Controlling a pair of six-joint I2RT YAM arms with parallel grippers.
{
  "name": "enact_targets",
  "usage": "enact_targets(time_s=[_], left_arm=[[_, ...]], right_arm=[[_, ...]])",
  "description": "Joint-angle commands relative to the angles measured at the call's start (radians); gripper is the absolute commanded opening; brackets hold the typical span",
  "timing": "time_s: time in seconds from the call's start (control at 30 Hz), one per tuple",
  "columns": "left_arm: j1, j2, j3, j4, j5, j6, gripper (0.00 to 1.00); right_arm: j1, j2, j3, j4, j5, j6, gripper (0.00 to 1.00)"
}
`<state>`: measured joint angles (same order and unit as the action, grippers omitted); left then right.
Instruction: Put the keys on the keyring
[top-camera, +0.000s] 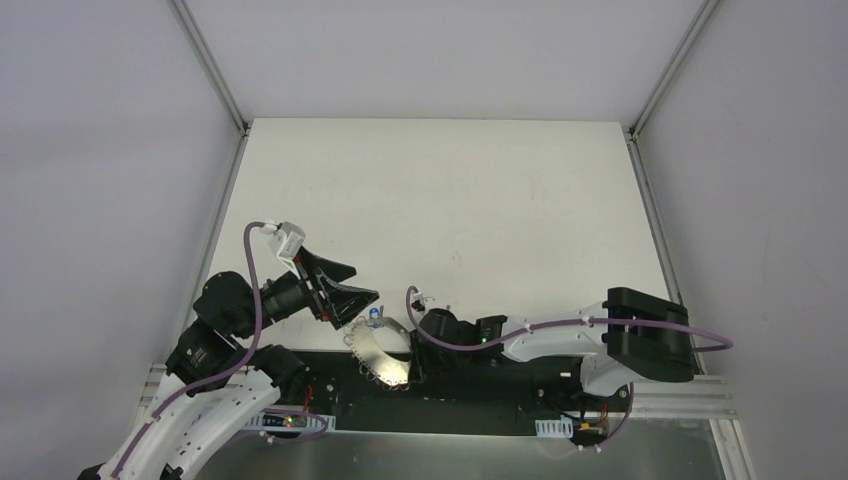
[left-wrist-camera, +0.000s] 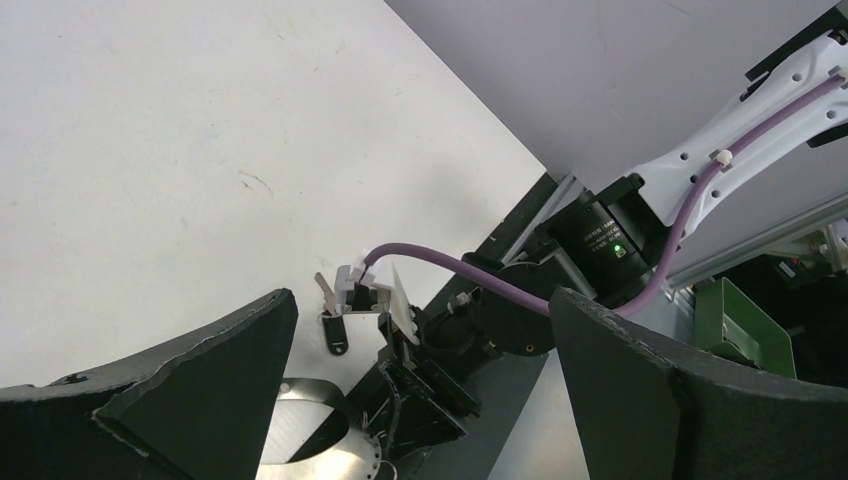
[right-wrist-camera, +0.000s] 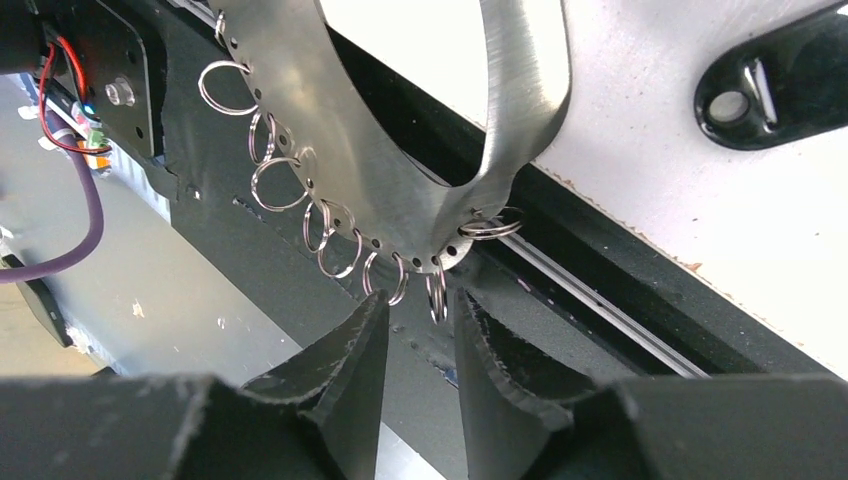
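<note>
White tabletop (left-wrist-camera: 150, 150) holds black-headed key (left-wrist-camera: 336, 333), small from above.

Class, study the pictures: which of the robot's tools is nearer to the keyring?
Right. The right tool straddles a small ring on the fringe of the keyring, its fingers narrowly parted. The left tool hangs wide open off the keyring's far-left side, apart from it.

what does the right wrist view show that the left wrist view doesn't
Only the right wrist: a clear row of split rings on the keyring, one hanging in the narrow gap of the right claw. Only the left wrist: the right arm, its purple cable, the wide-open left claw. Both: the keyring, the black-headed key, the white table.
</note>
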<state>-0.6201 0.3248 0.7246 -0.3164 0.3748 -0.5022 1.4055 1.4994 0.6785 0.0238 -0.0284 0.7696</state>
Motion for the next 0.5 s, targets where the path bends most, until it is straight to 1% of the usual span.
enact_targets(time_s=[0.0,0.27,0.3,0.37,0.43,0.47], left_arm=[[0.008,-0.014,0.027,0.01,-0.024,0.022,0.99],[0.008,-0.006,0.03,0.01,-0.022,0.021,0.99],[0.007,-0.007,0.03,0.01,-0.023,0.021,0.99],[0.007,-0.007,0.03,0.01,-0.024,0.021,0.99],[0.008,-0.005,0.03,0.01,-0.024,0.021,0.99],[0.007,-0.003,0.029,0.01,-0.022,0.021,0.99]], right_arm=[[0.01,0.013,0.037,0.025,0.022,0.019,0.31],[0.015,0.037,0.05,0.013,0.022,0.013,0.16],[0.016,0.04,0.052,0.008,0.046,0.013,0.14],[0.016,0.04,0.051,0.005,0.061,0.013,0.09],[0.018,0.035,0.049,0.002,0.077,0.012,0.0],[0.019,0.029,0.049,-0.003,0.086,0.003,0.0]])
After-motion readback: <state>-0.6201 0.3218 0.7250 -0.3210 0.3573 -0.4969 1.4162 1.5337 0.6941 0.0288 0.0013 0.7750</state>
